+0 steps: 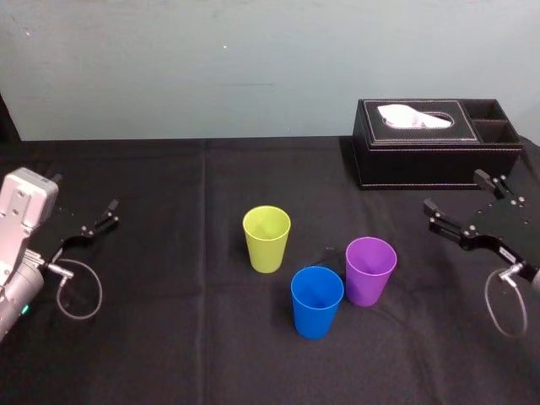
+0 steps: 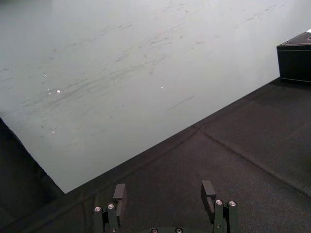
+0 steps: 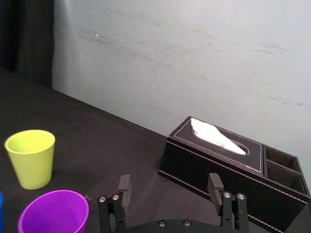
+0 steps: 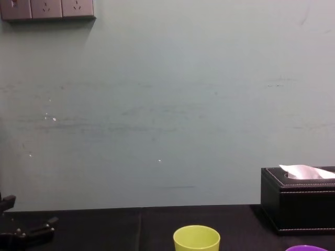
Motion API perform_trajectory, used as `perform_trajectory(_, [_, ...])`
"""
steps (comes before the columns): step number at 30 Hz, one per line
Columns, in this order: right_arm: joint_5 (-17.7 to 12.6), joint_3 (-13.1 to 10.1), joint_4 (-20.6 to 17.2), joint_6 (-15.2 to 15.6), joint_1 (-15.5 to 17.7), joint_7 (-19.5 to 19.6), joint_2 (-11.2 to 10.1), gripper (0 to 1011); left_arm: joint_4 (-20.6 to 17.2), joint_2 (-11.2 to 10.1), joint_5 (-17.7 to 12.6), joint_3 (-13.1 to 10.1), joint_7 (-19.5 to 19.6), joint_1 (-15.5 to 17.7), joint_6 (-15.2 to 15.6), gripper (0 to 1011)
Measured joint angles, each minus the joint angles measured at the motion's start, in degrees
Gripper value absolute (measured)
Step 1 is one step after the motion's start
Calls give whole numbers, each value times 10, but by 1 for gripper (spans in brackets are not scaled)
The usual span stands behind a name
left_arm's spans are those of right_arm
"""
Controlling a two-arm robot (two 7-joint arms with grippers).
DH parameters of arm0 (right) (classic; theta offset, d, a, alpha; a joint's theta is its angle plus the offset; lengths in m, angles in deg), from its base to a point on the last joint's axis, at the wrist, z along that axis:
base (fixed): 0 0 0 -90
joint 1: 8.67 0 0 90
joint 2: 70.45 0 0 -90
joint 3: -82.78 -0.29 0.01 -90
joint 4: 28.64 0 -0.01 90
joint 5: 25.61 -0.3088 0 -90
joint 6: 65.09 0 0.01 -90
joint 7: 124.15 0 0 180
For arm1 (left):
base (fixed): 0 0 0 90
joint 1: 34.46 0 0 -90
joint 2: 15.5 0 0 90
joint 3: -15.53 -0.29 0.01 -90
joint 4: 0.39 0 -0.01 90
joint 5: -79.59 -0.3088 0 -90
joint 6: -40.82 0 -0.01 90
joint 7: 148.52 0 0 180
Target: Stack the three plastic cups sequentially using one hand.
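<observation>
**Surface.** Table under a black cloth, creased, running the full width of the head view.

**Room.** Pale green-grey wall, scuffed, behind the table. We note a strip of wall sockets at the chest view's upper left.

**Cups.** All three stand upright with mouths up, centre of the head view.
- Yellow-green cup: up and left of the other two, apart from them.
- Blue cup: lowest in the frame.
- Purple cup: just beside the blue one, on its right. We cannot tell whether they touch.

**Other.** Black tissue box, upper right, with a white tissue showing at its slot.

**Grippers.**
- Left gripper: left edge of the head view, on a silver-grey wrist. Fingers spread, holding nothing.
- Right gripper: right edge of the head view, below the box. Fingers likewise spread and empty.
- Both are well apart from the cups.

**Cut off or unclear.**
- Chest view: the bottom edge crops the yellow-green cup to its rim and the purple cup to a sliver, and the right edge crops the box.
- Right wrist view: the purple cup is cropped below, and the blue cup is a thin strip at the lower left edge.
- Left wrist view: one corner of the box sits at the right edge.
</observation>
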Motion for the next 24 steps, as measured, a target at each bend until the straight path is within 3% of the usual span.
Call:
perform_trajectory(9, [-34,-41,-45,1,65,-32,-19,1004,0,0,0,0,0,0,0,1010])
perform_trajectory(24, [-35,-45,-65,17,117,-104,-45,1004,0,0,0,0,0,0,0,1010])
